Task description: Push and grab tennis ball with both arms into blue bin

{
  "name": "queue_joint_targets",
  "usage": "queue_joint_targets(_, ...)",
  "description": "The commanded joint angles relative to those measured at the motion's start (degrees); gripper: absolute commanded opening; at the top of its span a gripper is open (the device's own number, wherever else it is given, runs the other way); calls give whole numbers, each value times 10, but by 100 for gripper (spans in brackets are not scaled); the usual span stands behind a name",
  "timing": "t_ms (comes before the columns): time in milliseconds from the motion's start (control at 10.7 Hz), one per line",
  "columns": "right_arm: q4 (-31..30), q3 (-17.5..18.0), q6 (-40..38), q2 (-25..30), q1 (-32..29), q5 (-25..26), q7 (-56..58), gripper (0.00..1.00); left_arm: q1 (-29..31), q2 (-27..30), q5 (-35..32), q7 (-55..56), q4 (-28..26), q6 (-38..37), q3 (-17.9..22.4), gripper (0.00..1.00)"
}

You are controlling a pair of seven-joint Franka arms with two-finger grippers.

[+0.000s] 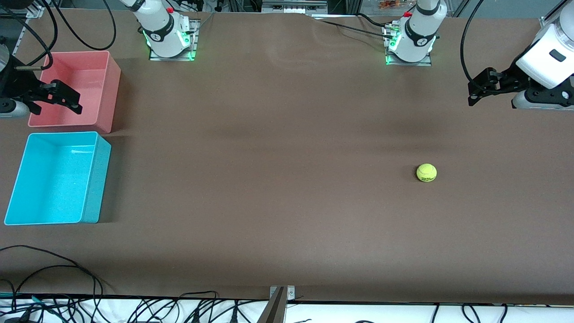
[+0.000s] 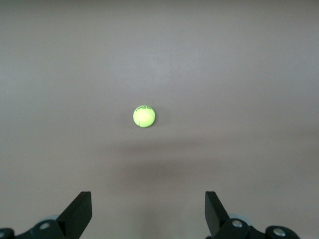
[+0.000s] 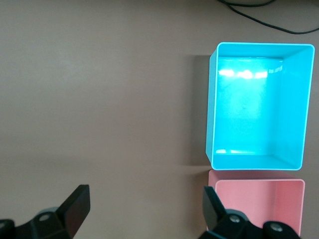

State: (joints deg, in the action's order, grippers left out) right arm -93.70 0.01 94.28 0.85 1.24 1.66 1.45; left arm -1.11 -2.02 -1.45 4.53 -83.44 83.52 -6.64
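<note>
Front view, tennis ball (image 1: pixel 426 172): seen resting on the bare brown table (image 1: pixel 269 179), toward the left arm's end, nearer the front camera than the left arm's base, with dark print on its lower face.
Front view, blue bin (image 1: pixel 57 178): set at the right arm's end of the table, well apart from the ball; nothing is seen inside it.
Front view, pink bin (image 1: pixel 76 91): placed just beside the blue bin, farther from the front camera.
Front view, left gripper (image 1: pixel 479 92): held in the air over the bare table at the left arm's end, fingers spread wide, nothing held.
Front view, right gripper (image 1: pixel 67 96): held over the pink bin, fingers spread wide, nothing held.
Front view, cables (image 1: pixel 54 278): strewn along the table edge nearest the camera.
Left wrist view, ball (image 2: pixel 144 116): seen alone on the table, well ahead of the gripper (image 2: pixel 148 211), lined up with the wide gap between the two fingers.
Right wrist view, bins: the blue bin (image 3: pixel 259 104) and the pink bin (image 3: pixel 256 204) are seen side by side; the gripper (image 3: pixel 147 211) is spread wide, one finger over the pink bin's corner.
</note>
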Motion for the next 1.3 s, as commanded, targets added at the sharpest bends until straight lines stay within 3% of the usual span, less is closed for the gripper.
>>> queue_joint_targets(0, -10, -10, 18, -2, 7, 0, 1, 100, 7, 4, -1, 7, -21, -5, 1, 100)
queue_joint_targets(186, -10, -13, 17, -1, 6, -1, 0, 100, 7, 7, -1, 7, -24, 1, 1, 100)
queue_joint_targets(466, -13, -14, 21, -2, 6, -9, 0, 100, 7, 53, 0, 7, -86, 79, 1, 100)
queue_joint_targets(652, -11, -15, 20, -2, 6, -8, 0, 100, 8, 60, 3, 7, -91, 105, 1, 100)
queue_joint_targets(839, -9, -15, 16, 0, 6, -8, 0, 100, 8, 91, 6, 6, -147, 132, -1, 100)
queue_joint_targets(1211, -8, -21, 11, 1, 6, -10, 0, 100, 20, 112, 4, 4, -153, 145, -1, 100)
